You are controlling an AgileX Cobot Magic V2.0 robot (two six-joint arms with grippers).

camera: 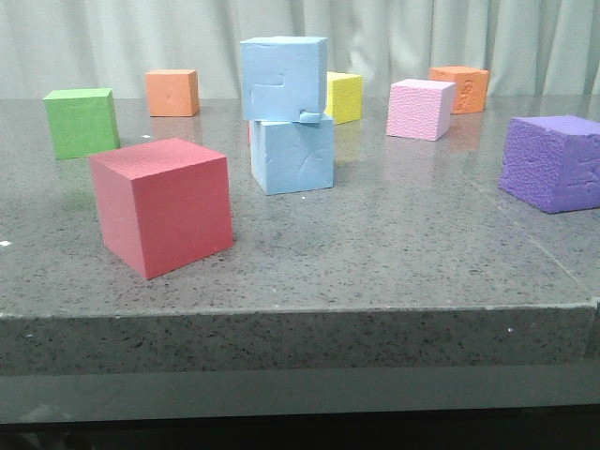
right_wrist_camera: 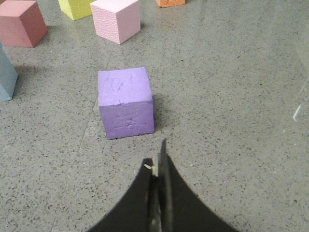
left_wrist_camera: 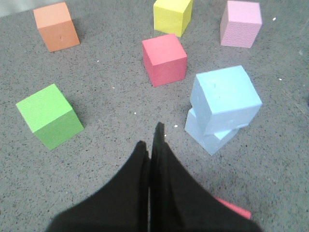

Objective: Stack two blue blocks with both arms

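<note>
You get even, soft, diffuse light in all three views; no hard glare. Table [camera: 394,234] polished: faint reflections under pink cube [camera: 421,109] and yellow cube [camera: 343,97] in front view. Shadows short, soft-edged, close beside green cube [left_wrist_camera: 48,116] and purple cube [right_wrist_camera: 125,102]. Front view slightly soft, far cubes and curtain [camera: 469,37] less crisp. Left gripper [left_wrist_camera: 153,145] and right gripper [right_wrist_camera: 157,162] read as near-black silhouettes, edges blurred, no detail for you there.

Two sky-blue cubes, upper [camera: 283,79] and lower [camera: 293,155], with faint dents, on a speckled grey table [camera: 394,253]. Around them a red cube [camera: 161,205], green cube [camera: 82,122], yellow cube [camera: 343,97], pink cube [camera: 421,109] and rough-textured purple cube [camera: 552,163]. Two orange cubes, left [camera: 172,92] and right [camera: 460,88], at the back; black gripper fingers [left_wrist_camera: 145,193].
</note>
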